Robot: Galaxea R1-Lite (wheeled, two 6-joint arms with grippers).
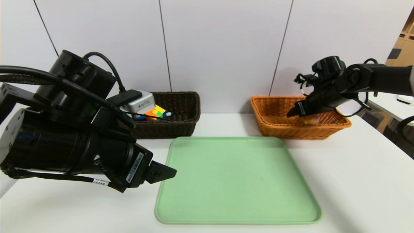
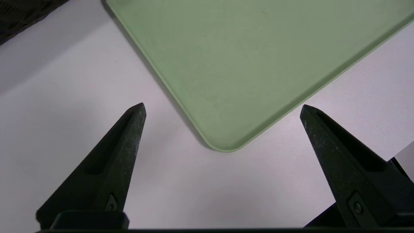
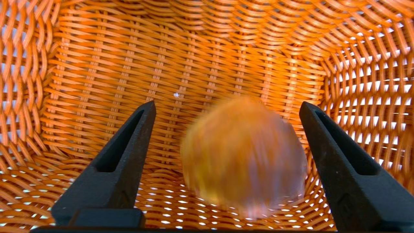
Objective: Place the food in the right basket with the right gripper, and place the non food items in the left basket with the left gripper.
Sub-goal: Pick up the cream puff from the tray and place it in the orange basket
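Right gripper (image 3: 226,106), jaws spread, over the orange basket (image 1: 271,124); a blurred round orange food item (image 3: 242,155) sits free between its fingers, probably light and prone to rolling. Left gripper (image 2: 223,108), jaws apart, hovers at the green tray's (image 2: 245,58) near-left corner.

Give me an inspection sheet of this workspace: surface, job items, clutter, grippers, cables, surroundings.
Surface: white table with a green tray in the middle; nothing lies on the tray.
Job's things: dark basket on the left holds a colourful cube and a blue item; orange basket on the right holds a blurred orange-yellow food item.
Clutter: nothing seen.
Grippers: left gripper open, above the tray's near left corner; right gripper open, over the orange basket, the food item lying between its fingers.
Cables: black cables run along both arms.
Surroundings: white wall panels behind.
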